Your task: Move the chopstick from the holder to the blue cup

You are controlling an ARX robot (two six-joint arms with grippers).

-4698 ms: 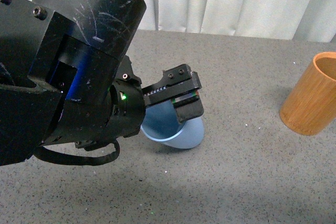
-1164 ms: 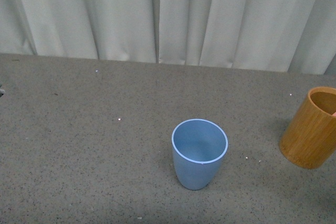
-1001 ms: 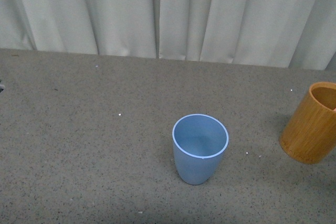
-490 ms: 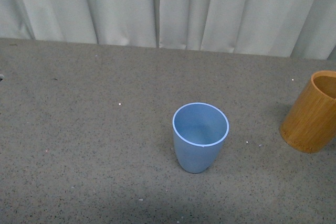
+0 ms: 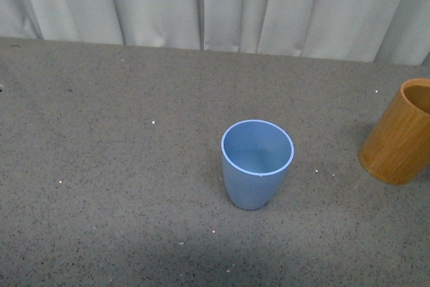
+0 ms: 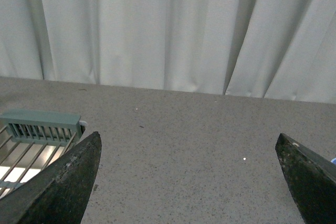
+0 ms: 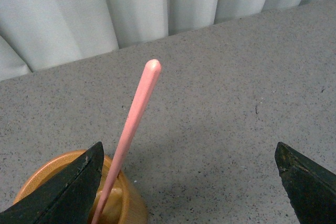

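1. One pink chopstick (image 7: 134, 124) stands in the bamboo holder (image 7: 131, 205). Its lower end is inside, its shaft leans on the rim, and its rounded top rises well above the mouth. That lean most likely leaves the upper shaft free to be pinched from the side.
2. Seen from the front, the holder (image 5: 400, 136) sits at 3 o'clock from the blue cup (image 5: 257, 162), well apart from it and cut off by the frame edge. The chopstick does not show in that view.
3. The cup stands upright near the middle of the grey desk (image 5: 101, 166). Its mouth is open and nothing is inside, so the transfer has not begun.
4. The right claw (image 7: 186, 182) is spread wide and holds nothing. It hangs above the holder, and the chopstick rises within its gap, close to one finger and not touching either. I judge this a pre-grasp pose that needs centring on the shaft before closing.
5. The left claw (image 6: 184, 179) is also spread wide and empty. It is held high and level over bare desk, facing the curtain (image 6: 157, 30), with a grey-green rack (image 6: 42, 127) near one finger. It seems parked out of the way.
6. Neither arm shows in the front view.
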